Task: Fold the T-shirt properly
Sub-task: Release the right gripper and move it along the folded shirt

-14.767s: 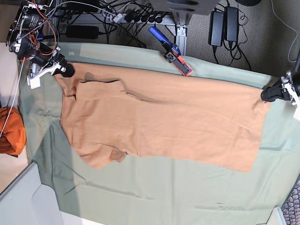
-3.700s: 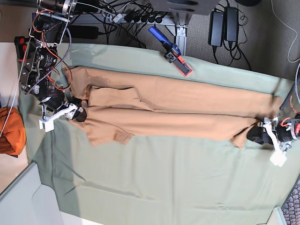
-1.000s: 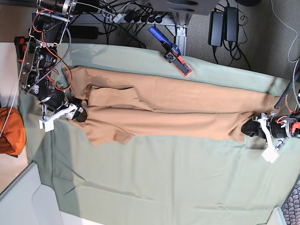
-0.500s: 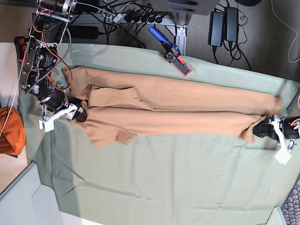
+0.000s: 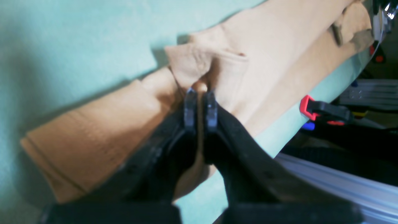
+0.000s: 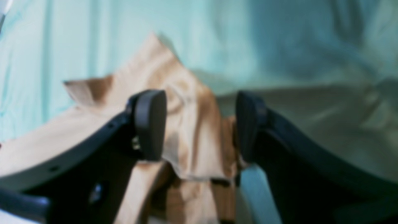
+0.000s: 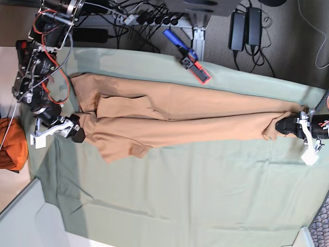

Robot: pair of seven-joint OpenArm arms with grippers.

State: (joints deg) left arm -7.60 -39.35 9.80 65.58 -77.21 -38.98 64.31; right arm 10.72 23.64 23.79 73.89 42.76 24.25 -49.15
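The T-shirt [image 7: 180, 121] is lying lengthwise as a long narrow band on the green cloth [image 7: 185, 200], folded in along both long sides. The left gripper [image 5: 199, 107] is pinching its hem end tight, while the right gripper [image 6: 199, 124] is straddling the collar end with jaws spread, gripping nothing. Tension looks one-sided, so the right should probably clamp before any lift, keeping the edges level.
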